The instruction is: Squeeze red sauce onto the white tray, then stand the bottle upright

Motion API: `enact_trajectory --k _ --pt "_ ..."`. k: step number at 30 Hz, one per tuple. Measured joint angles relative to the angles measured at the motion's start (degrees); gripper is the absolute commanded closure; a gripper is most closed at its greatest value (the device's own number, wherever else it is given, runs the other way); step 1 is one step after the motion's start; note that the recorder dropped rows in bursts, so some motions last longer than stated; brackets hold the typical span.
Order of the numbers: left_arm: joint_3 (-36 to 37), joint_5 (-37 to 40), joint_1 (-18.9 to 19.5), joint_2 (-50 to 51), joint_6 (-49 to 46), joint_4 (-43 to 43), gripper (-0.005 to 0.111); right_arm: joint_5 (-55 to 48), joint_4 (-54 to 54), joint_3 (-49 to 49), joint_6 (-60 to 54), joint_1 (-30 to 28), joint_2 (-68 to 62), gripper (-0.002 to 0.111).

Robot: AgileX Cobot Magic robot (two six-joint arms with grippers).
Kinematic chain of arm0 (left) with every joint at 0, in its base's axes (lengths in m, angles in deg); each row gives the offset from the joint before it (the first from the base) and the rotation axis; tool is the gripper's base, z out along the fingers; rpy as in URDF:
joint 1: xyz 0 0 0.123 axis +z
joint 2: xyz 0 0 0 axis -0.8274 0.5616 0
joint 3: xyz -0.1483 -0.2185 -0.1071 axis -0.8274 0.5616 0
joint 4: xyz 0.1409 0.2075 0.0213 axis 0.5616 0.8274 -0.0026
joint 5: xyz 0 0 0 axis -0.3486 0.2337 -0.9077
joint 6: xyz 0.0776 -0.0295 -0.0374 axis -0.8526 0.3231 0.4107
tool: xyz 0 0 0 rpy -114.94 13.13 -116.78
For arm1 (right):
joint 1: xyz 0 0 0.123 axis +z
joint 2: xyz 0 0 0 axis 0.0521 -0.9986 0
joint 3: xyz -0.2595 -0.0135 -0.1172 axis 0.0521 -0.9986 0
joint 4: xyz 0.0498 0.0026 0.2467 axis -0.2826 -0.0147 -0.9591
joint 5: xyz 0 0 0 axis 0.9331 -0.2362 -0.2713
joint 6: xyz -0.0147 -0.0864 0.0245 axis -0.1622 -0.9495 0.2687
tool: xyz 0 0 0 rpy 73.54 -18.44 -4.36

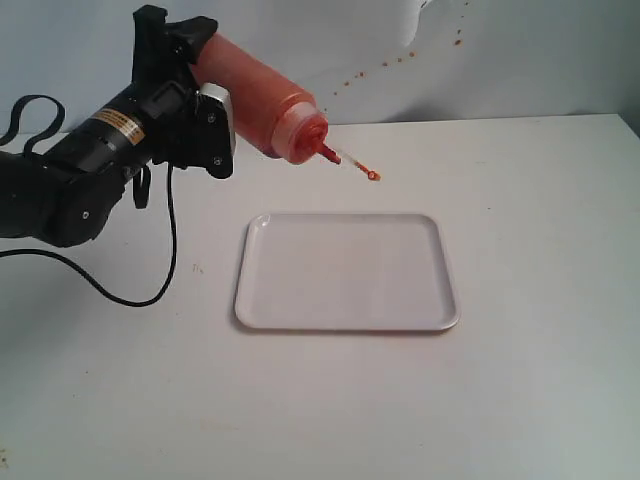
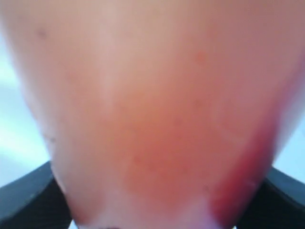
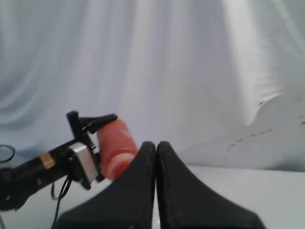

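Left to right: my left gripper [image 1: 203, 90] pinches the translucent orange-red plastic squeeze bottle [image 1: 262, 110], held aloft and tilted. Its red nozzle [image 1: 330, 153] points down toward the flat white rectangular plastic tray [image 1: 345, 275]. The tray lies bare, so I judge squeezing and uprighting both remain. My right gripper [image 3: 157, 149] is empty, its fingers pressed together.

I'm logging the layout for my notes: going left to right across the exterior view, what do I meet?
In order: black cable loop → left pincer → bottle → tethered cap. The white tray overlaps the bottle and cap sideways, so it is left out.
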Motion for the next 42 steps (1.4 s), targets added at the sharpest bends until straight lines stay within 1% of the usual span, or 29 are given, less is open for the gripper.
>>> enact_trajectory --k 2,3,4,5,6,7,9,10,11,12,13,18,23,28,35,42 --pt "-0.27 -0.41 0.00 0.00 -5.95 0.10 0.107 8.12 8.42 8.80 3.52 0.00 -13.72 0.108" --pt "-0.27 -0.53 0.00 0.00 -8.83 0.10 0.107 11.62 10.73 13.28 4.10 0.00 -20.42 0.108" --pt "-0.27 -1.10 0.00 0.00 -11.73 0.10 0.107 14.26 12.64 18.05 5.13 0.00 -27.83 0.105" --pt "-0.27 -1.74 0.00 0.00 -14.60 0.21 0.107 16.11 13.50 21.52 6.44 0.00 -32.97 0.098" --pt "-0.27 -3.21 0.00 0.00 -17.62 0.50 0.107 17.65 14.19 26.02 7.69 0.00 -39.07 0.089" --pt "-0.27 -3.91 0.00 0.00 -18.78 0.77 0.107 18.74 14.50 28.73 8.27 0.00 -42.58 0.076" --pt "-0.27 -5.43 0.00 0.00 -20.75 2.36 0.107 21.26 15.64 33.62 9.51 0.00 -48.36 0.046" --pt "-0.27 -5.84 0.00 0.00 -21.14 3.41 0.107 22.98 16.68 36.32 10.26 0.00 -51.27 0.026" --pt "-0.27 -5.95 0.00 0.00 -21.51 4.49 0.107 24.67 18.00 38.94 11.34 0.27 -53.97 0.015" --pt "-0.27 -6.06 0.00 0.00 -21.99 5.51 0.107 25.93 19.35 41.43 12.37 0.38 -56.39 0.006" --pt "-0.27 -6.06 0.00 0.00 -22.77 6.14 0.107 27.14 20.94 43.80 13.57 0.80 -58.62 0.003" --pt "-0.27 -6.30 -0.13 0.00 -27.84 8.09 0.107 28.35 29.35 52.88 16.35 3.75 -66.13 0.009" --pt "-0.27 -9.97 -0.13 0.00 -28.94 10.98 0.107 23.42 31.04 58.08 14.80 7.89 -70.43 0.013" --pt "-0.27 -13.54 -0.22 0.00 -29.07 13.26 0.107 21.08 31.17 60.12 14.26 10.82 -73.76 0.013" --pt "-0.27 -12.87 0.02 0.10 -29.75 16.62 0.107 20.68 31.17 60.33 11.56 12.91 -75.81 0.013" --pt "-0.27 -12.99 0.10 0.10 -29.75 17.68 0.107 20.02 31.17 60.34 9.70 16.20 -76.05 0.013"
